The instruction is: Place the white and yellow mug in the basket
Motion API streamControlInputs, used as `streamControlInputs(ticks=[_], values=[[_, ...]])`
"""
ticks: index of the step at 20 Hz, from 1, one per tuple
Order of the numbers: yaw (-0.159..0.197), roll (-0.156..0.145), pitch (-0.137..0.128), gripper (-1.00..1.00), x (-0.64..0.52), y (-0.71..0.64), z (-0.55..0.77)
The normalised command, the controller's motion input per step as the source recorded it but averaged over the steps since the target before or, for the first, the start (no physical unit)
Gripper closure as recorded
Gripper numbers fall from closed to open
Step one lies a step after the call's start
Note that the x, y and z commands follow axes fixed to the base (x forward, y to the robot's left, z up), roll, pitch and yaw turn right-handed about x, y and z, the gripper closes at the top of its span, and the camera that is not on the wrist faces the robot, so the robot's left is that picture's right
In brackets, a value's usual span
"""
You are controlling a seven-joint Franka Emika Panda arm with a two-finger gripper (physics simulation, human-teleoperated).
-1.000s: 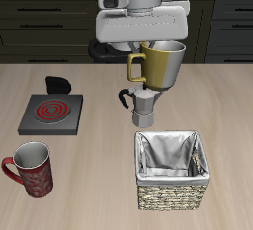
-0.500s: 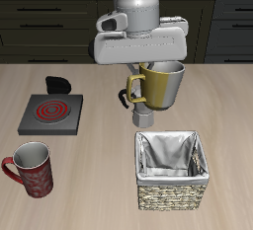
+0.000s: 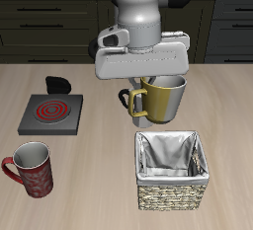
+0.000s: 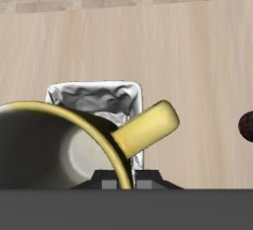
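**White and yellow mug held in the air just behind the basket**

I have the mug (image 3: 165, 98) clamped in the gripper (image 3: 158, 76), clear of the table (image 3: 99, 194). It hangs a little tilted, its mouth up under the gripper body. From the exterior view it sits just above and behind the back rim of the basket (image 3: 172, 168), a little short of that rim and not down inside it.

The mug is part olive-yellow, part whitish-grey on the outside with a pale whitish-grey inside, and its yellow loop handle (image 3: 137, 100) sticks out toward the stove side. In the wrist view the mug (image 4: 59, 150) fills the near field: I see its dark yellow rim, the grey interior and the thick handle (image 4: 146, 127) crossing in front of the basket (image 4: 94, 98), whose crinkled white-grey lining shows beyond it. I can see the fingertips at the bottom there.

My count: two mugs, the white and yellow one and a red patterned one (image 3: 33, 170) standing near the table's front edge; one square tan wicker basket; one silver moka pot (image 3: 136, 111), mostly hidden behind the held mug; one grey stove plate (image 3: 50, 114) with a red coil, and a small black object (image 3: 58, 83) behind it.
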Motion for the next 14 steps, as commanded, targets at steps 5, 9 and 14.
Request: streamControlInputs(ticks=[5, 9, 14], values=[[0.018, 0.030, 0.020, 1.00, 0.11, 0.16, -0.24], [0.024, 0.014, 0.009, 1.00, 0.08, 0.07, -0.19], [0.018, -0.004, 0.000, 1.00, 0.10, -0.01, -0.14]])
